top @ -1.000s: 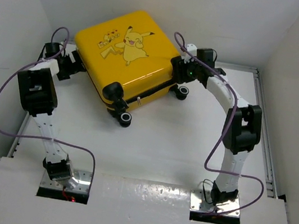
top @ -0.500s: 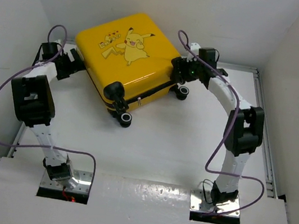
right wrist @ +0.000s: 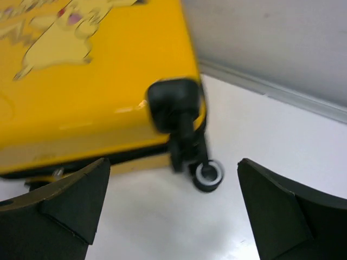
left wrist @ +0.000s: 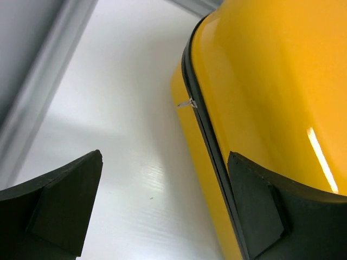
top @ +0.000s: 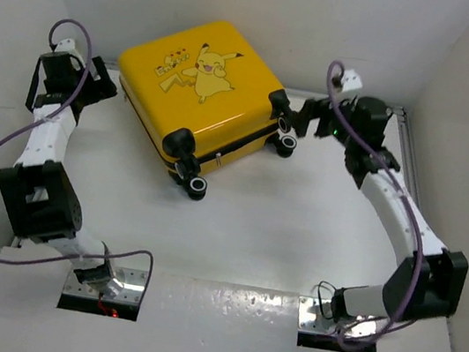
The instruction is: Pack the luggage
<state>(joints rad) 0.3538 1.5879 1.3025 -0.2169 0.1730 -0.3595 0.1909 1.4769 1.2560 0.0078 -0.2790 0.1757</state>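
The luggage (top: 199, 90) is a yellow hard-shell suitcase with a Pikachu print. It lies flat and closed at the back middle of the table. My left gripper (top: 107, 90) is open and empty just off its left side. In the left wrist view the gripper (left wrist: 162, 206) frames bare table, and its right finger (left wrist: 260, 211) overlaps the luggage (left wrist: 265, 76) by the black zipper seam (left wrist: 203, 124). My right gripper (top: 302, 121) is open and empty beside the right corner. In the right wrist view the gripper (right wrist: 171, 200) faces the luggage (right wrist: 92, 81) and a black corner wheel (right wrist: 207, 174).
Two more black wheels (top: 191, 182) stick out at the suitcase's near corner. White walls close in the table on the left, back and right. A metal rail (top: 416, 214) runs along the right edge. Purple cables (top: 7, 149) hang from both arms.
Both arms have swung outward: the left gripper drew back to the left of the suitcase, and the right gripper drew back to the right of its corner. The suitcase has not moved.
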